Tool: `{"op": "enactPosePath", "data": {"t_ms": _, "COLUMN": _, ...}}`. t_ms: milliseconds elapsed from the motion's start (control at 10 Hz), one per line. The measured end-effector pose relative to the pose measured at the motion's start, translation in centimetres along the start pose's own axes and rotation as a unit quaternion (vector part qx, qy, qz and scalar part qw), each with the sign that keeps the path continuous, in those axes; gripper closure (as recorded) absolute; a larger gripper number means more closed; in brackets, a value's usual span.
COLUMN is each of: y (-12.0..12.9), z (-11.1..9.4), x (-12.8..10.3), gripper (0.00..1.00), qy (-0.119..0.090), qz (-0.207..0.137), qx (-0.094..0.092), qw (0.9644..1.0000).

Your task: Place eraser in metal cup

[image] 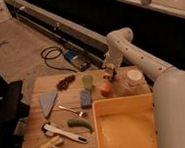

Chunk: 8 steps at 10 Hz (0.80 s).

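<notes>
The robot's white arm [151, 72] reaches from the lower right across the wooden table [32, 90] toward its far edge. A large yellow bin [125, 127] fills the near right part of the table. The gripper [109, 73] hangs at the far side of the table, just above and behind the orange fruit [106, 89]; whether its fingers are open or closed cannot be told. Something pale shows at the gripper, but it is too unclear to say whether that is the eraser. A dark shape right at the gripper may be the metal cup, though this also cannot be told for sure.

A white round container [134, 77] stands to the right of the gripper, near the arm. A blue block [85, 98] lies left of the fruit, with a yellow-green cup [88, 82] just behind it. A grey-blue triangular piece [48, 102] lies further left. A white-handled tool [62, 132] and a banana [49, 145] sit near the front left, with a green pepper [80, 124] beside them. A small dark cluster [65, 82] rests at the far left.
</notes>
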Motion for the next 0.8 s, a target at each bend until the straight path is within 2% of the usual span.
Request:
{"op": "enactPosePath", "data": {"t_ms": 100, "y": 0.3, "z": -0.2, "x": 0.1, "gripper": 0.2, "qy": 0.004, "qz": 0.002, "qx": -0.002, "qw": 1.0}}
{"op": "enactPosePath", "data": {"t_ms": 400, "y": 1.9, "z": -2.6, "x": 1.0, "gripper": 0.2, "qy": 0.033, "qz": 0.016, "qx": -0.006, "qw": 0.9993}}
{"op": "enactPosePath", "data": {"t_ms": 600, "y": 4.4, "z": -4.9, "x": 2.3, "gripper": 0.2, "qy": 0.057, "qz": 0.043, "qx": -0.006, "qw": 0.9975}}
{"op": "enactPosePath", "data": {"t_ms": 800, "y": 4.6, "z": -5.1, "x": 2.4, "gripper": 0.2, "qy": 0.058, "qz": 0.046, "qx": -0.006, "qw": 0.9972}}
